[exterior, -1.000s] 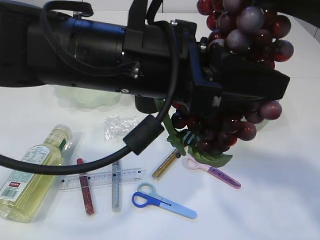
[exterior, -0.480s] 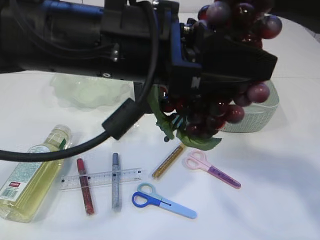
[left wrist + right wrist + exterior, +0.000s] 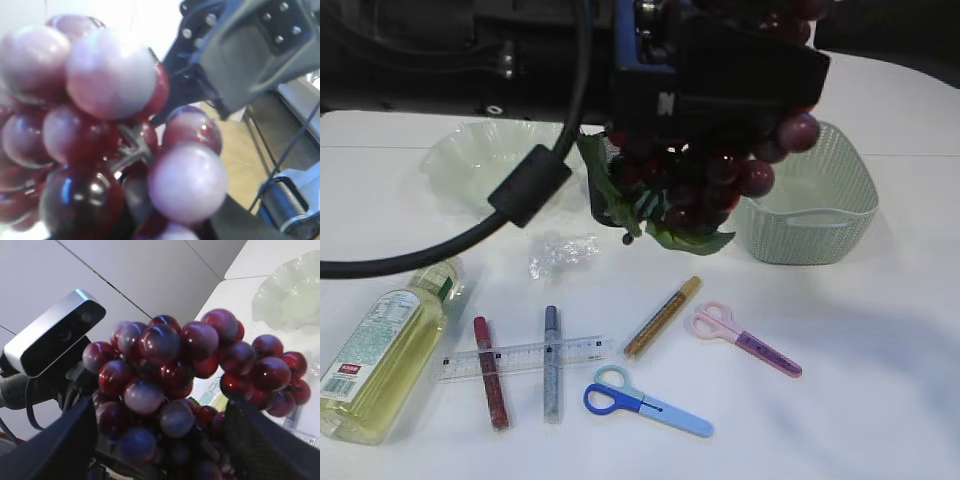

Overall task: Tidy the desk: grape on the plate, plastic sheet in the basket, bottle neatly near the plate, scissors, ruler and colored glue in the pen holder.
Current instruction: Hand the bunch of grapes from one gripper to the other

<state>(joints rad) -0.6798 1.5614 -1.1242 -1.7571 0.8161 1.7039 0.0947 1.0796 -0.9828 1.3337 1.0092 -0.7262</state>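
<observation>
Grape bunch point(image 3: 715, 170) is hanging in the air above the table point(image 3: 880, 380), between the green plate point(image 3: 485, 165) and the basket point(image 3: 820, 215), held up by the left claw point(image 3: 720, 85). This claw is pinching the bunch around its middle; in the left wrist view the berries point(image 3: 107, 75) are filling much of the picture. The right claw point(image 3: 160, 440) is standing with its two fingers point(image 3: 47, 445) spread wide on both sides of the same bunch point(image 3: 185, 375), not pressing it as far as I can tell.

Green leaves point(image 3: 650, 215) are hanging under the berries. Below, the crumpled plastic sheet point(image 3: 560, 252) is lying on the table near the plate. The bottle point(image 3: 385, 350) is lying on its side at the left edge. Beside it the ruler point(image 3: 520, 357) is lying under a red glue tube point(image 3: 490, 372) and a grey glue tube point(image 3: 551, 362). A gold glue tube point(image 3: 662, 316) is lying just beside the pink scissors point(image 3: 745, 340), and the blue scissors point(image 3: 645, 402) are resting nearer to the front.
</observation>
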